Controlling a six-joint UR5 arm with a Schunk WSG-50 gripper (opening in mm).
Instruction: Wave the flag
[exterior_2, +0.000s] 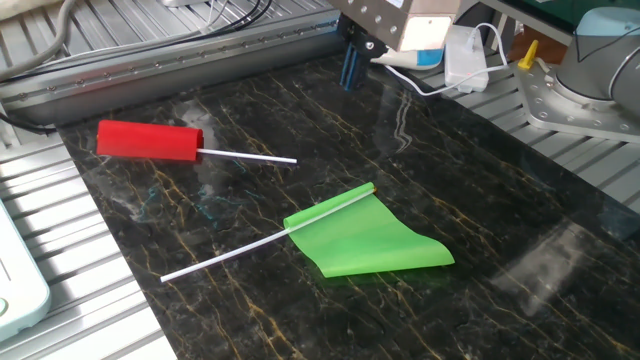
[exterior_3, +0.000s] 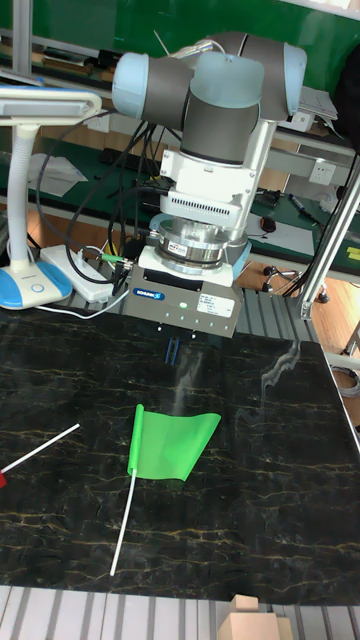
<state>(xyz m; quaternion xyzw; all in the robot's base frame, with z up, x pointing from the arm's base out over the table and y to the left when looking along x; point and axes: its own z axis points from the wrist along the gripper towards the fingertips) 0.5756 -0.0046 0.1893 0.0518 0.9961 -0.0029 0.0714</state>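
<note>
The flag lies flat on the dark marble table (exterior_2: 500, 180). Its bright green cloth (exterior_2: 372, 240) is spread out, and its thin white stick (exterior_2: 225, 257) points toward the front left. In the tall fixed view the green cloth (exterior_3: 172, 444) lies mid-table with the stick (exterior_3: 124, 525) running toward the near edge. My gripper (exterior_2: 350, 68) hangs above the far edge of the table, well apart from the flag. Its two thin blue fingers (exterior_3: 169, 351) stand close together with nothing between them.
A red rolled-up flag (exterior_2: 150, 140) on a white stick (exterior_2: 250, 155) lies at the back left of the table. A white box with cables (exterior_2: 465, 55) sits behind the table. A desk lamp (exterior_3: 30, 280) stands at the back, and a metal rail (exterior_2: 180, 60) runs along the back.
</note>
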